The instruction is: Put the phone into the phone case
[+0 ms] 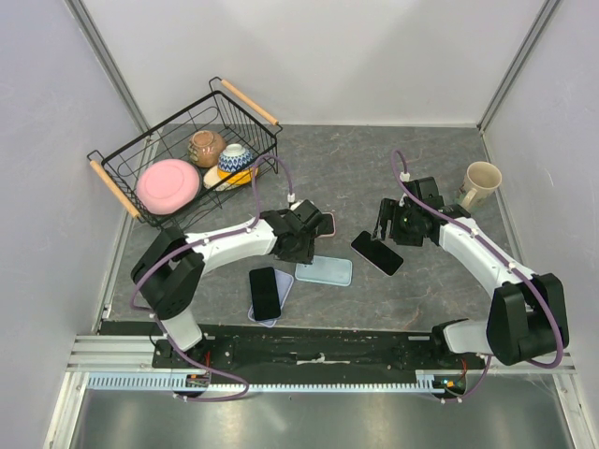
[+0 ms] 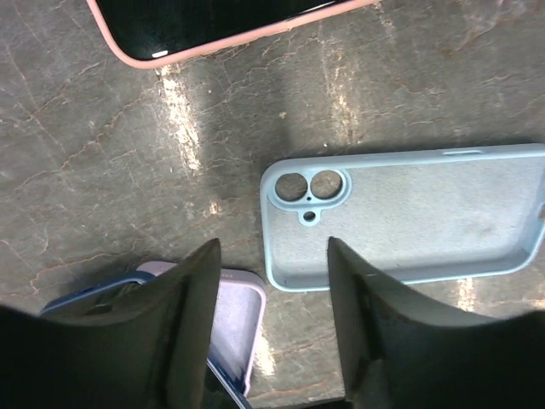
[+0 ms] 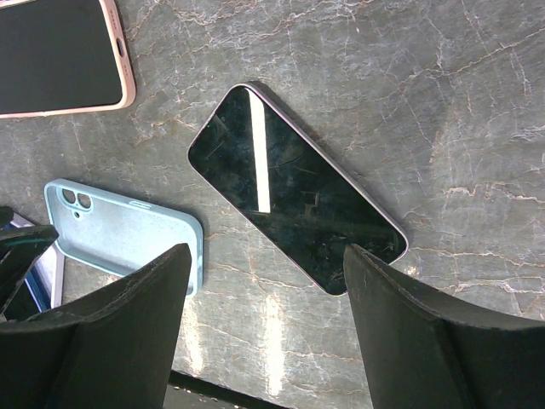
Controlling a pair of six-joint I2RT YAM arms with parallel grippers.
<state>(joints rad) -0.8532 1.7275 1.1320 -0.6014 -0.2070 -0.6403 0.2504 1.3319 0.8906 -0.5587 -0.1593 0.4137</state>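
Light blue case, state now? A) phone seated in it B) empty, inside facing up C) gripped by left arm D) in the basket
B: the light blue case lies empty on the table, its bare inner floor showing.

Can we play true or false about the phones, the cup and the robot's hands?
1. The blue case is empty. True.
2. The right gripper holds the bare phone. False: it is open, and the bare phone lies on the table.
3. The mug sits in the basket. False: it stands on the table, on the other side.
4. A pink plate is in the basket. True.
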